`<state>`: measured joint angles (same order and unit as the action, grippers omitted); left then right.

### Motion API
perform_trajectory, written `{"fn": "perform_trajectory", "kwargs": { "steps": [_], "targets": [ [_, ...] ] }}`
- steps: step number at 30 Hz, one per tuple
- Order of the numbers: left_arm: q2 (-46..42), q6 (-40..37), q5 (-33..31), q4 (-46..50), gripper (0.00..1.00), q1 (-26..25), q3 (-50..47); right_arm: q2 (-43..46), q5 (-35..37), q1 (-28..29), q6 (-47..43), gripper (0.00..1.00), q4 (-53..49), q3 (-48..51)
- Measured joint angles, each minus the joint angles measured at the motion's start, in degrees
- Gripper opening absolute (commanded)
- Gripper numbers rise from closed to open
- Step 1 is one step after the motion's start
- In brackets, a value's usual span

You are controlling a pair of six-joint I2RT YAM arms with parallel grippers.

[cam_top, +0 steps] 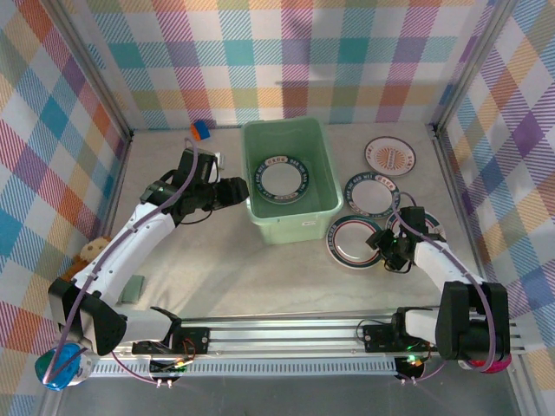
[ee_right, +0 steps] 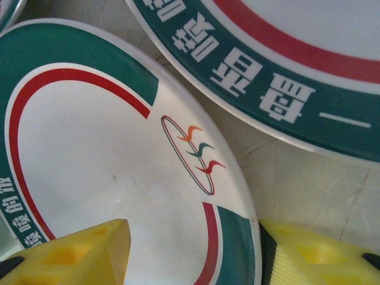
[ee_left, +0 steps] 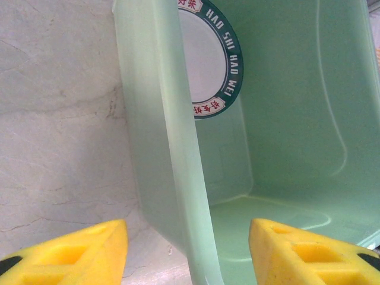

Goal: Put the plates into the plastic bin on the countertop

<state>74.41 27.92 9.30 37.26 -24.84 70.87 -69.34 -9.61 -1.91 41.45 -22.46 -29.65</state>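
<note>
Now left gripper [ee_left: 189, 252] open, astride left wall of plastic bin [ee_left: 155, 119] w/ 1 plate [ee_left: 205, 56] inside; right gripper [ee_right: 193, 252] open too, astride edge of teal-rimmed plate [ee_right: 107, 160] on desk [ee_right: 309, 190].

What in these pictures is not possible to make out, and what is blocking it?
1. Top view: the rightmost plate lies partly under the right arm, so its pattern is hidden.
2. Left wrist view: the plate in the bin is cut off by the top edge and half hidden behind the bin wall.
3. Right wrist view: the near plate runs past the edges; whether the right claw touches it is unclear.
4. Top view: plate lettering is too small to read.
</note>
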Motion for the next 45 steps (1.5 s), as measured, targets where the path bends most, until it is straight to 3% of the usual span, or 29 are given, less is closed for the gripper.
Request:
{"fn": "perform_trajectory", "kwargs": {
  "steps": [12,18,24,34,45],
  "targets": [
    [0.0,0.74,-0.02,-0.26,0.56,-0.26,-0.04,0.02,0.96,-0.02,0.0,0.31,1.9,2.36],
    [-0.07,0.85,-0.42,-0.37,0.56,-0.26,-0.39,0.98,1.53,-0.24,-0.04,0.14,2.34,3.02],
    [-0.87,0.98,-0.44,-0.74,0.56,-0.26,-1.36,3.19,1.16,-0.28,0.02,0.07,3.26,3.39],
    [-2.51,1.03,-0.44,-1.46,0.56,-0.26,-2.19,12.37,2.95,-0.26,0.39,0.0,0.44,3.72],
    [-3.65,1.01,-0.39,-1.46,0.56,-0.26,-2.29,25.51,6.91,-0.28,3.19,0.0,-10.8,1.11]
  ]
}}
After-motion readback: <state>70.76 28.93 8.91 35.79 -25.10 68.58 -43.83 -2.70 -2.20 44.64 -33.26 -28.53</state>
